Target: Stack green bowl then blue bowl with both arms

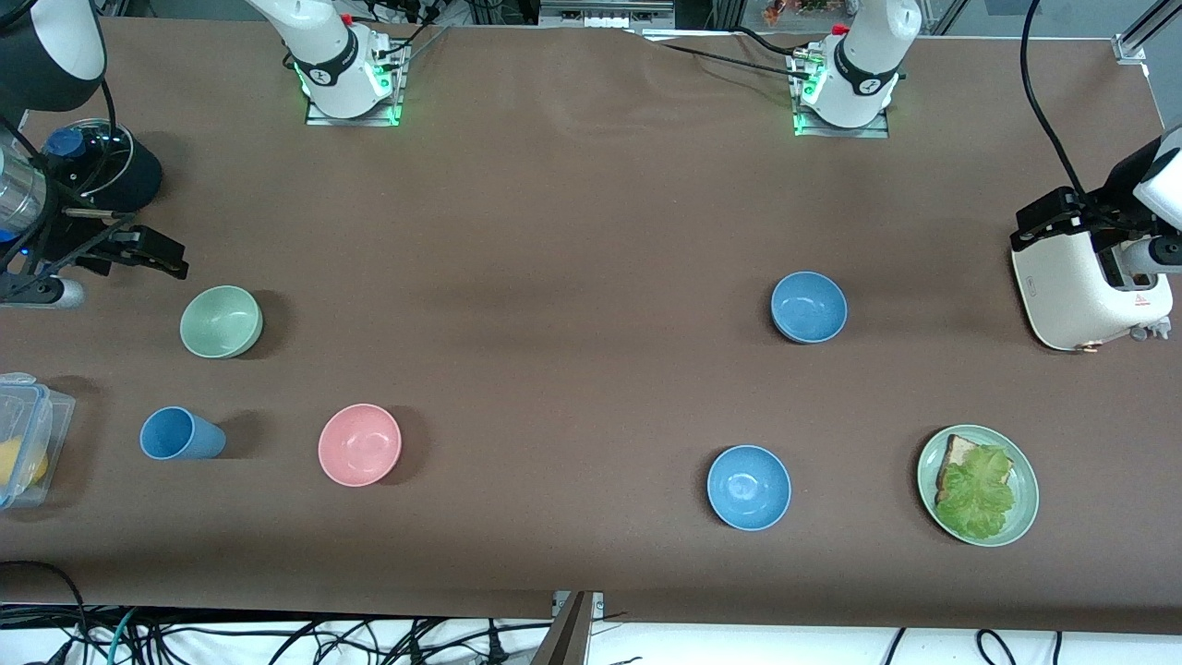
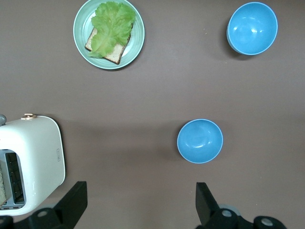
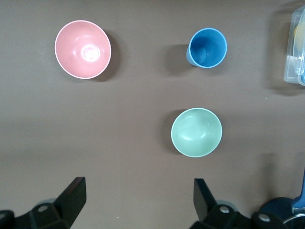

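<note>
Green bowl point(image 1: 222, 320), blue bowl point(image 1: 809, 307) — both hold nothing.

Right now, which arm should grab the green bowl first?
The right arm. Its gripper hangs open over the table beside the green bowl. The left gripper is open at the other end, by the toaster and the blue bowl.

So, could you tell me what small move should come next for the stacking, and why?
Probably lower the right gripper toward the green bowl. Its fingers are open with nothing between them, and the bowl sits alone on the table. The left gripper, also open, waits over the table by the toaster.
</note>
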`<move>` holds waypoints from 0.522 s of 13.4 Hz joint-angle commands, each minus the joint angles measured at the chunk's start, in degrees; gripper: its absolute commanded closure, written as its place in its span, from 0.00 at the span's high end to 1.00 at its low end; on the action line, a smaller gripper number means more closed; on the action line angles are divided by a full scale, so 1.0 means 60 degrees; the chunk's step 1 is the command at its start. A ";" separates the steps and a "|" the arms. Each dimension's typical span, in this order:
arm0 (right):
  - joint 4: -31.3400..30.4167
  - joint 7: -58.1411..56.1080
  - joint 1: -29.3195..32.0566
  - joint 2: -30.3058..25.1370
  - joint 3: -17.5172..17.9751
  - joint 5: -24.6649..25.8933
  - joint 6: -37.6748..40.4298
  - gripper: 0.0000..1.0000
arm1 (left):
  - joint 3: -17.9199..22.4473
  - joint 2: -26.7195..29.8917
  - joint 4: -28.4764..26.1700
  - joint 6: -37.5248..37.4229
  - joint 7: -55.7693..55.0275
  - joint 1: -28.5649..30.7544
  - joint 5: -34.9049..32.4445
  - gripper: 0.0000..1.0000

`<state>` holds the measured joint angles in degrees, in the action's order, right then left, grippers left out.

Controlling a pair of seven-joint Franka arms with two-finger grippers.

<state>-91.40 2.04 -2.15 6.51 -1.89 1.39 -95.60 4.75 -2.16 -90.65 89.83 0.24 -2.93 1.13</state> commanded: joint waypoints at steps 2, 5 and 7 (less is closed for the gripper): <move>0.0204 -0.0004 0.0051 0.0073 0.0037 0.0032 0.0128 1.00 | -0.0045 0.0068 0.0005 0.0043 0.0092 0.0077 0.0177 1.00; 0.0204 -0.0004 0.0051 0.0073 0.0037 0.0032 0.0128 1.00 | -0.0031 0.0068 -0.0010 0.0043 0.0092 0.0077 0.0294 1.00; 0.0204 -0.0004 0.0066 0.0073 0.0037 0.0032 0.0128 1.00 | -0.0031 0.0053 -0.0010 0.0043 0.0092 0.0077 0.0294 1.00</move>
<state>-91.40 2.04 -2.15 6.51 -1.89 1.39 -95.60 4.74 -2.16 -90.65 89.84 0.24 -2.92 1.43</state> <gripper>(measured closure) 0.000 0.000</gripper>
